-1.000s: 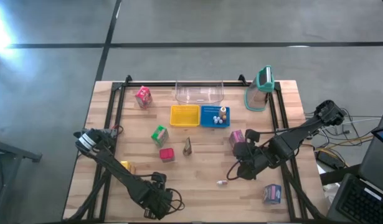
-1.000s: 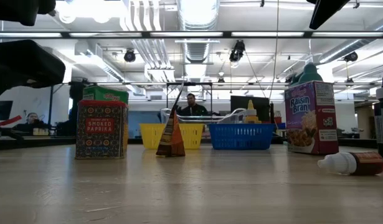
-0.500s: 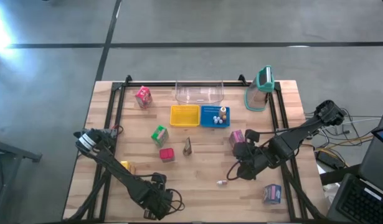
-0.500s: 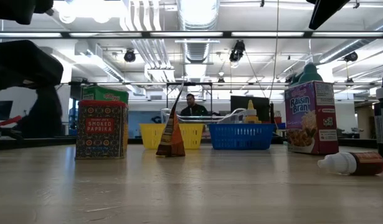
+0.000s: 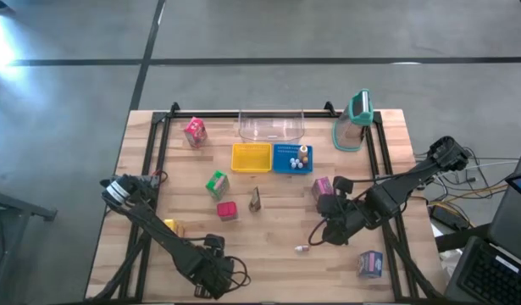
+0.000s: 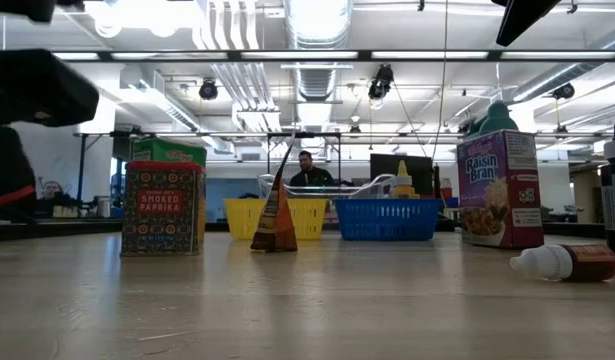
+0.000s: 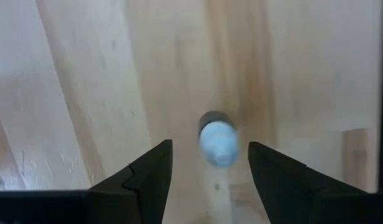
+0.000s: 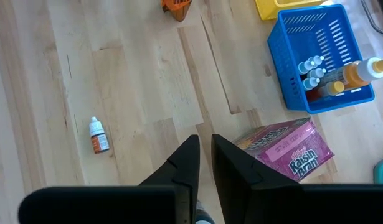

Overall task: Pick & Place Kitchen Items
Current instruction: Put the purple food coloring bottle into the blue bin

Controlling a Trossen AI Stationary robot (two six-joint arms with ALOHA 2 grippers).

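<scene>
Kitchen items lie scattered across the wooden table (image 5: 268,254): a small white-capped bottle (image 8: 98,136) rests on its side just beside the right gripper (image 8: 204,163), whose fingers stand nearly together, holding nothing, with the pink Raisin Bran carton (image 8: 286,149) close on its other side. The left gripper (image 7: 210,168) hangs at the table's front edge, fingers apart over a small pale blue-white piece (image 7: 217,140), not touching it.

**Left arm low over the table, right arm higher**

Left gripper (image 7: 210,171) sits at the near edge, left of centre, pointing down, fingers spread well apart. Right gripper (image 8: 205,163) hangs over the right half, arm stretching in from the right edge, fingers nearly together with only a thin gap, nothing between them.
</scene>
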